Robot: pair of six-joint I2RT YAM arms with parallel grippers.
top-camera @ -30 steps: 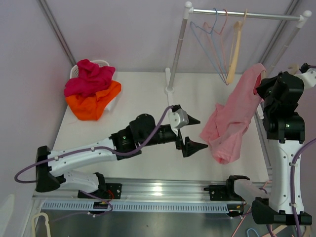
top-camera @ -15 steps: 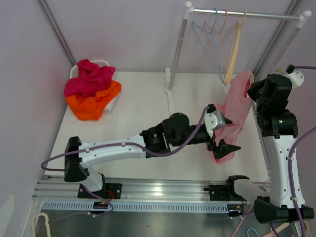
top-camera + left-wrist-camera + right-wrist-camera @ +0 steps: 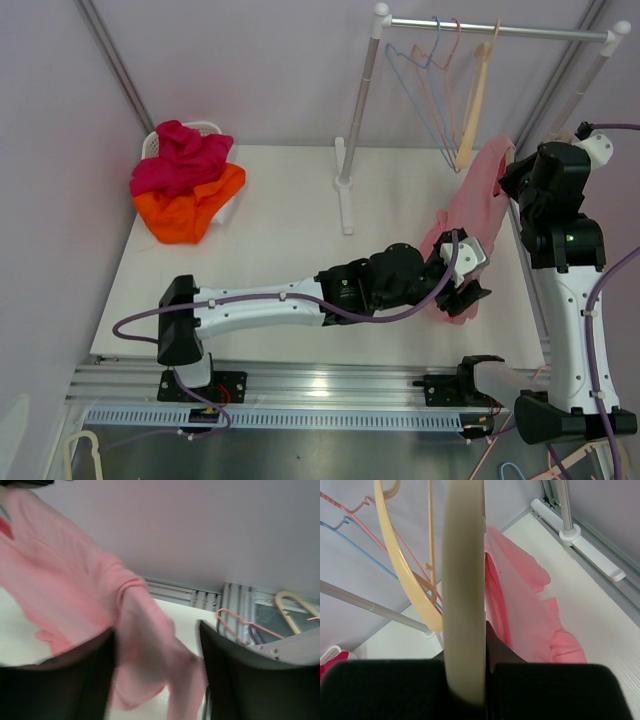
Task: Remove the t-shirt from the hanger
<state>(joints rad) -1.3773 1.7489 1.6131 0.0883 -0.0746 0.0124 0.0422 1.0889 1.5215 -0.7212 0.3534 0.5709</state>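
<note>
Grip on the hanger (image 3: 465, 580), t-shirt (image 3: 476, 198) draped toward the left arm

At the right side of the table (image 3: 280, 200), the right gripper (image 3: 465, 680) is closed on the cream hanger. In the right wrist view the hanger's bar runs straight up from between the dark fingers (image 3: 380, 685). The pink t-shirt hangs from that hanger, held in the air below and apart from the rail (image 3: 500, 30). Its lower folds trail down toward the front right part of the table.

The left arm stretches across the table, and the left gripper (image 3: 466, 298) sits at those lower folds. In the left wrist view its fingers (image 3: 55, 680) stand wide apart, with a fold of pink cloth hanging in the gap between them. Nothing is pinched. The view is blurred, so whether the cloth brushes either pad cannot be told.

Several spare hangers (image 3: 440, 90), blue, pink and beige, hang on the rail just beside the raised shirt. At the far left corner a white basket (image 3: 205, 128) holds red and orange clothes (image 3: 185, 190), well apart from both arms.
</note>
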